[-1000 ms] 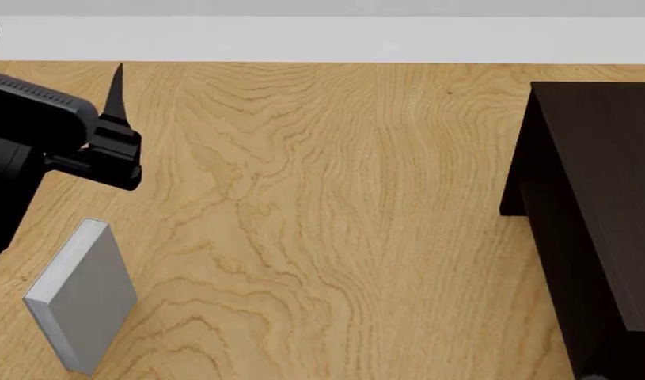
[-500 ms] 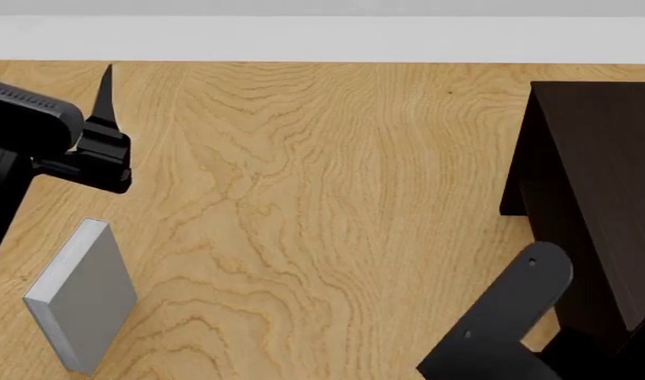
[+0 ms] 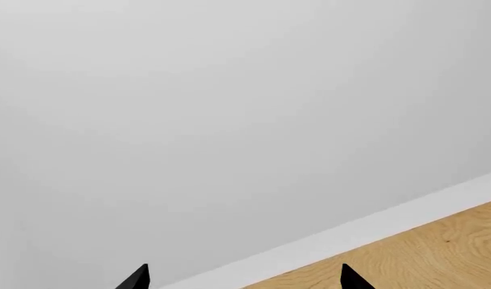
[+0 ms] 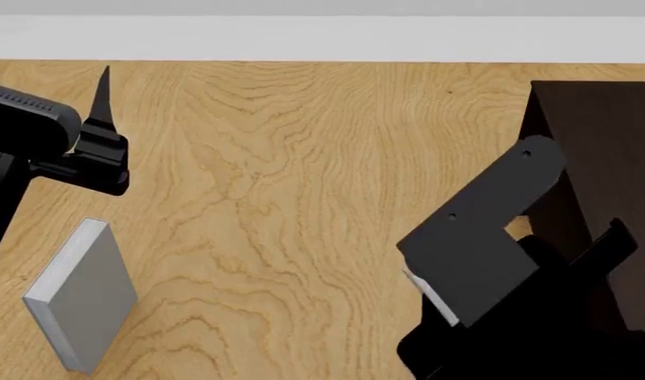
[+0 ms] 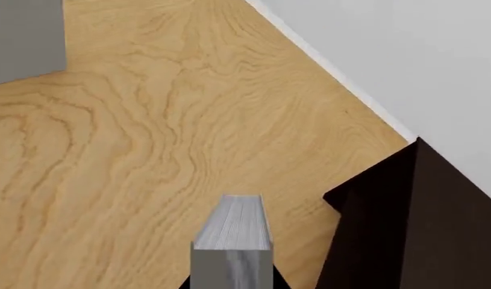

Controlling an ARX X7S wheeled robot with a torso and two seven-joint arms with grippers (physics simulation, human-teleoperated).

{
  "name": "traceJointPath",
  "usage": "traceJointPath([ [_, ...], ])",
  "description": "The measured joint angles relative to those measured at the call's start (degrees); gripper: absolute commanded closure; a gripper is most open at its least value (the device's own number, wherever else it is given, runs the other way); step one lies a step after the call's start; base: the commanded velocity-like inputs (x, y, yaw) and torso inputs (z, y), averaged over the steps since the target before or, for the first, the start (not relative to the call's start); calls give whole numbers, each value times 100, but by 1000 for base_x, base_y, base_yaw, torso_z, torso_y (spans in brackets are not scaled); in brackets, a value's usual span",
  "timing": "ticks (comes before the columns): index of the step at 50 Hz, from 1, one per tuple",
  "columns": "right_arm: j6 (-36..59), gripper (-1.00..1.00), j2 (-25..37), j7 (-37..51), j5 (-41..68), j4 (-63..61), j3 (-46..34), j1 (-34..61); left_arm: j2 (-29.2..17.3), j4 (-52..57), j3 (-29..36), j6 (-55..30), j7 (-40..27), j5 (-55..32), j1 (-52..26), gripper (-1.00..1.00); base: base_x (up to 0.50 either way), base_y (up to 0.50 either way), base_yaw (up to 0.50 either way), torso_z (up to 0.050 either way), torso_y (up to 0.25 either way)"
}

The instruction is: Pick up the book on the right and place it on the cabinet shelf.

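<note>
Book [image 5: 231, 241] clenched in right fingers beside dark cabinet [image 5: 406, 223]; left fingers [image 3: 243, 278] released.

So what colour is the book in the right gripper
Pale grey-white and unmarked; the book shows best in the right wrist view.

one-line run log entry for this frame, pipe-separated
phase: carry | right gripper: shut on book, lifted off floor | left gripper: open, empty | cabinet: beside right arm, book not yet on it
</note>
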Motion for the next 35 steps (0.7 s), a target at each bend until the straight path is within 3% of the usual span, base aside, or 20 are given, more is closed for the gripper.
traceJointPath([
  [15,-166,100,-653,-755,-1343,367,-439,191,-18,93,-14,-65,-29,-36,9,-100,0,0,0,0,1],
  [35,-659,100,-1534,-1594,-3483,1014,-1858,664,-54,372,-156,-147,-95,-128,87,-100,0,0,0,0,1],
])
